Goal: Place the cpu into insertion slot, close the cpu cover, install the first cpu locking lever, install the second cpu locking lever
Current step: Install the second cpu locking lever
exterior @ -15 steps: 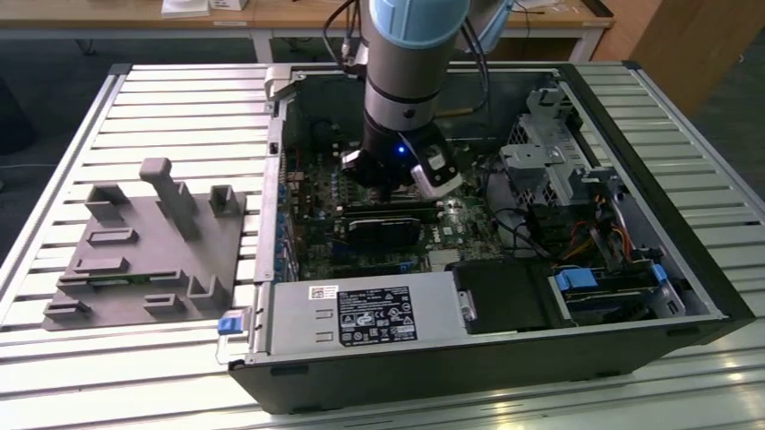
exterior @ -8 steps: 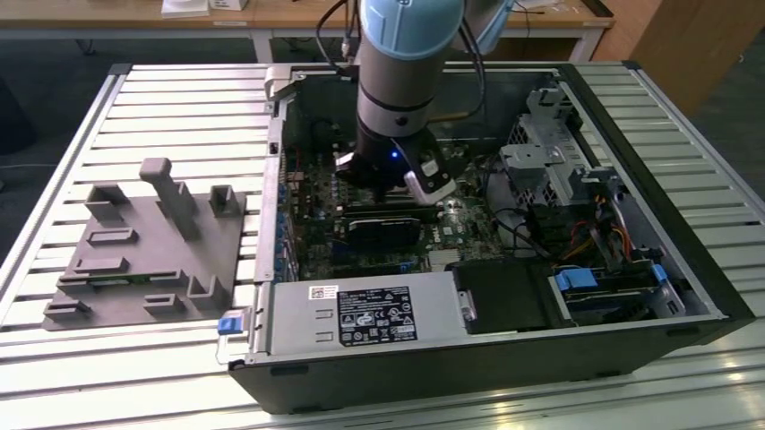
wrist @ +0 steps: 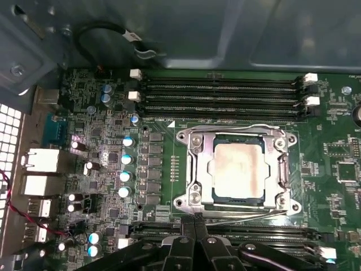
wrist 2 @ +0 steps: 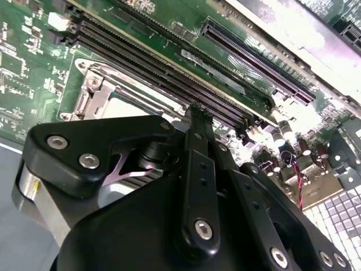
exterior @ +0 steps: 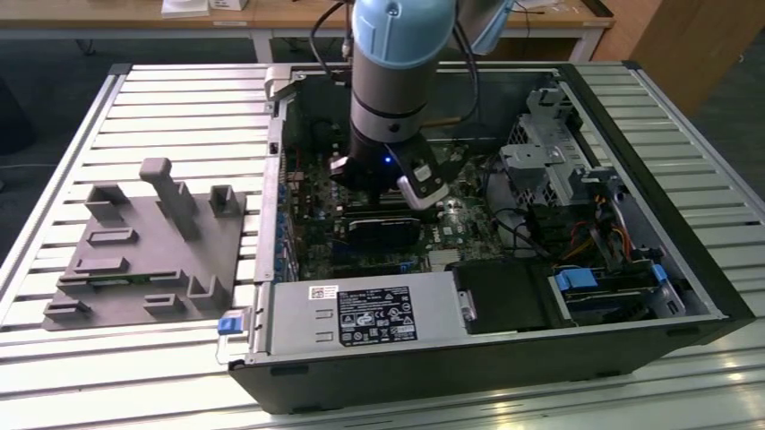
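Gripper (wrist: 194, 223) fingers pressed together, empty, tips hovering at locking lever (wrist: 237, 214) beside closed cpu cover (wrist: 198, 164); cpu (wrist: 237, 169) sitting seated. Lever-latching step seemingly underway; needing sideways push under hook.

The cpu (wrist: 237, 170) sits in the insertion slot (wrist: 210, 195), cpu cover (wrist: 198, 167) closed over it.

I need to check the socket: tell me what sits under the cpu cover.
In the first wrist view the cpu cover lies closed over the insertion slot, and the cpu shows through its cut-out. The cpu's edges and the socket contacts beneath are hidden by the frame and the chip.
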Available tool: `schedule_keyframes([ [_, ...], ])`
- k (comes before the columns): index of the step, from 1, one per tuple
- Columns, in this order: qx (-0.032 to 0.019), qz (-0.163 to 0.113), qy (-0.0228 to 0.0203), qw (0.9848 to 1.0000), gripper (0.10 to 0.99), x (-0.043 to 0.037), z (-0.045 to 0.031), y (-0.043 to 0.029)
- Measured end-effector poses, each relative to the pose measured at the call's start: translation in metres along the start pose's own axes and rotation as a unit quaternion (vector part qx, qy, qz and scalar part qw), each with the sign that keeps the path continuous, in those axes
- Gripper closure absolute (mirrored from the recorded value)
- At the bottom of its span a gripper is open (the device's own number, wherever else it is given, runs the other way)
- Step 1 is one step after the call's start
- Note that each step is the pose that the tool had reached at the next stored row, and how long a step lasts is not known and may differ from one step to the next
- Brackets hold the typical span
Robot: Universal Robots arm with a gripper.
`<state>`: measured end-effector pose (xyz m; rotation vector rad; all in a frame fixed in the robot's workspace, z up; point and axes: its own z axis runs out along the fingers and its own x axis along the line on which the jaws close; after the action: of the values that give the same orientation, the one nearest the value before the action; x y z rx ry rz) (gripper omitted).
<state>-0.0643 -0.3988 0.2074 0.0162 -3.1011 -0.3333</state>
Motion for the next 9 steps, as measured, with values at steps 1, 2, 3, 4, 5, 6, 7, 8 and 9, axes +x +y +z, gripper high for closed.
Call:
schedule_keyframes([
  [1, -0.0001, 0.000, 0.0000, 1.0000, 0.980, 0.0004, 0.0007, -0.0002],
  [2, -0.0005, 0.000, 0.0001, 1.0000, 0.980, 0.0007, 0.0010, -0.0004],
  [3, -0.0008, 0.000, 0.0001, 1.0000, 0.980, 0.0007, 0.0012, -0.0007],
  [4, -0.0010, 0.000, 0.0000, 1.0000, 0.980, 0.0007, 0.0014, -0.0009],
  [5, -0.0022, 0.000, 0.0000, 1.0000, 0.980, 0.0008, 0.0012, -0.0018],
  [6, -0.0058, 0.000, -0.0001, 1.0000, 0.980, 0.0008, 0.0011, -0.0028],
  [7, -0.0094, 0.000, -0.0001, 1.0000, 0.980, 0.0009, 0.0009, -0.0039],
  [8, -0.0132, 0.000, -0.0001, 0.9999, 0.980, 0.0009, 0.0007, -0.0051],
  [9, -0.0162, 0.000, -0.0001, 0.9999, 0.980, 0.0009, 0.0005, -0.0063],
])
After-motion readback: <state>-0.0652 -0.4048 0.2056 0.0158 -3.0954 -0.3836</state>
